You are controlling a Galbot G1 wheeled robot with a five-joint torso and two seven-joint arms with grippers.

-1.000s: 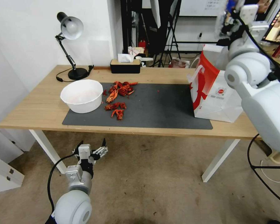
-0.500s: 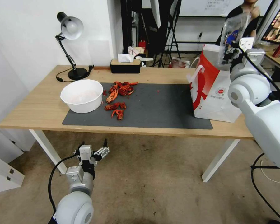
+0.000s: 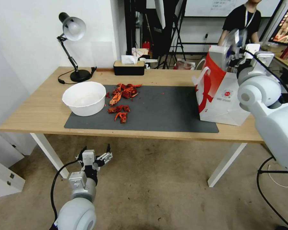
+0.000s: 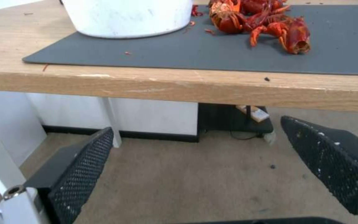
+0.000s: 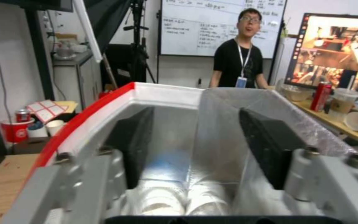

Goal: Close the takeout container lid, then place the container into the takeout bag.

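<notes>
The takeout bag (image 3: pixel 222 102) stands at the table's right end, white with red sides, its mouth open. My right gripper (image 3: pixel 235 48) hovers just over that mouth, opening to let go of the takeout container (image 3: pixel 231 37), a blurred clear box. In the right wrist view the clear container (image 5: pixel 195 146) sits between the black fingers (image 5: pixel 270 149), with the bag's red and white rim (image 5: pixel 104 105) just beyond. I cannot tell the lid from the rest of the box. My left gripper (image 3: pixel 96 158) hangs open below the table's front edge, also seen as the left gripper (image 4: pixel 206 169) with nothing in it.
A grey mat (image 3: pixel 163 111) covers the table's middle, with a white bowl (image 3: pixel 84 97) and red crayfish shells (image 3: pixel 121 95) on its left part. A desk lamp (image 3: pixel 74 30) and a black tissue box (image 3: pixel 128 67) stand at the back.
My right gripper has come down with the container, from high above the bag to just over its mouth. The left arm has stayed still.
</notes>
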